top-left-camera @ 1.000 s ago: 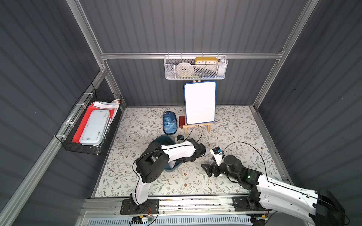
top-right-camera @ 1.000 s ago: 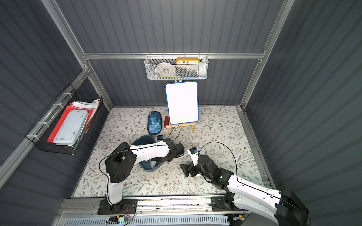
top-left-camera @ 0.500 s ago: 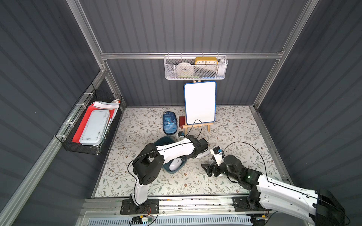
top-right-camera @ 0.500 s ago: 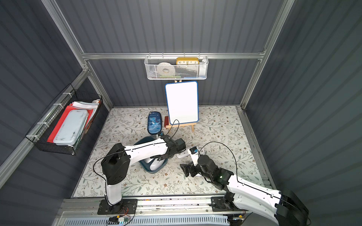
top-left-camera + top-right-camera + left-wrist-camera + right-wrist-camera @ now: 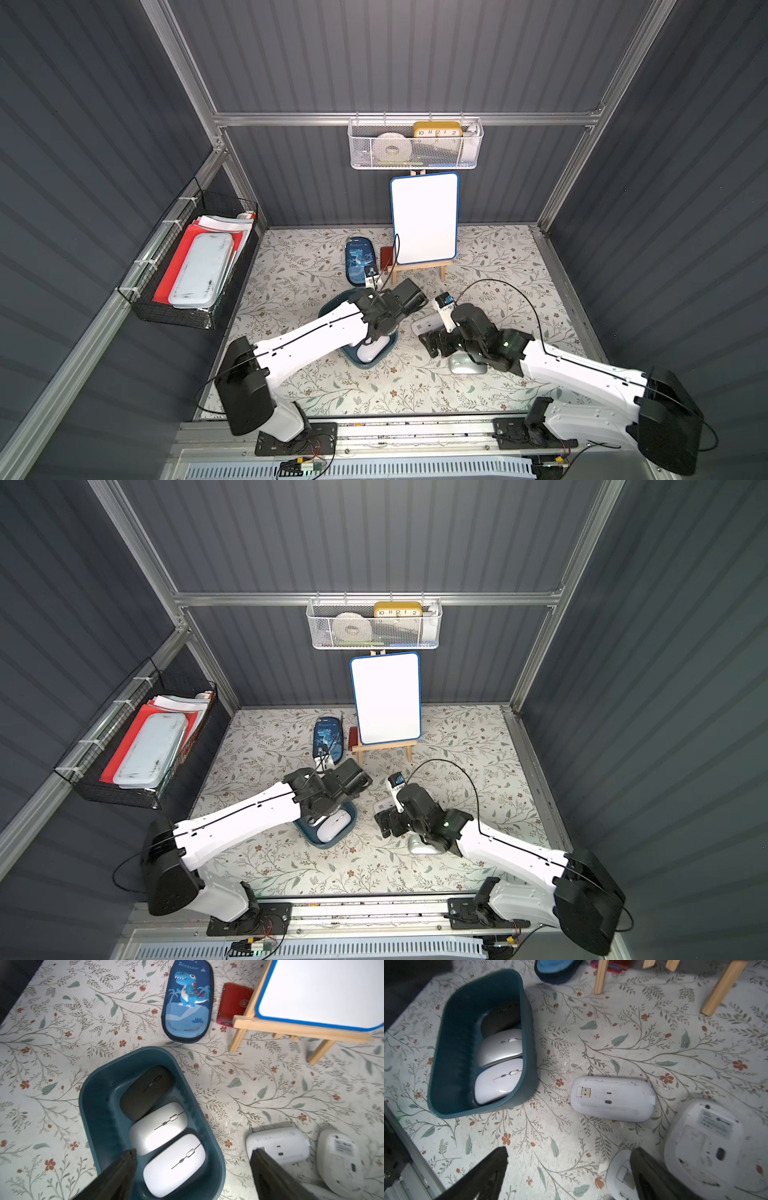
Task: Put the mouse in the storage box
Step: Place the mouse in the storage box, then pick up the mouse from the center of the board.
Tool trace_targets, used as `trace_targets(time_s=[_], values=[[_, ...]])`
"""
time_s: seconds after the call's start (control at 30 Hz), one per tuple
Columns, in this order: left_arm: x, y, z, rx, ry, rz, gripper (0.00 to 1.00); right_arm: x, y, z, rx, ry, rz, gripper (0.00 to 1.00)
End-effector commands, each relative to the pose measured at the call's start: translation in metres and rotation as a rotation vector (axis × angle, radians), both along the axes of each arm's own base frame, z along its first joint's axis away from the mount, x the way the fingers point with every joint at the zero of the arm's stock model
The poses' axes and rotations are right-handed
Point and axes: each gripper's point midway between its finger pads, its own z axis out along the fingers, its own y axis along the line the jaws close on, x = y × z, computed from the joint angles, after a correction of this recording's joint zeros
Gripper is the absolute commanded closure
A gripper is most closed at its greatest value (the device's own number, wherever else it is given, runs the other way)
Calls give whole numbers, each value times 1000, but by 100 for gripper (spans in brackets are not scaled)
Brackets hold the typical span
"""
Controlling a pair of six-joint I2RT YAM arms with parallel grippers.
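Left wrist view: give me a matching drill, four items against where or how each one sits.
Things:
1. black mouse
2. labelled white mouse
3. dinosaur case
4. red wallet

Places or states:
A. underside up on the mat
B. partly behind the easel leg
C. inside the storage box
D. print side up on the mat

Pairs: 1-C, 2-A, 3-D, 4-B
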Motion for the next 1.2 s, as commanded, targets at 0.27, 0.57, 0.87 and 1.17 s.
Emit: trace_targets(time_s=[0.27, 0.57, 0.87, 1.17], values=[[-5, 19, 29, -274, -154, -164, 7, 36, 2, -37, -128, 373, 139, 11], [-12, 26, 29, -300, -197, -187, 6, 75, 14, -61, -146, 350, 233, 4], [-10, 23, 17, -284, -170, -187, 5, 69, 12, -87, -113, 478, 196, 5], [-11, 23, 20, -297, -178, -188, 5, 43, 3, -90, -56, 532, 81, 6]])
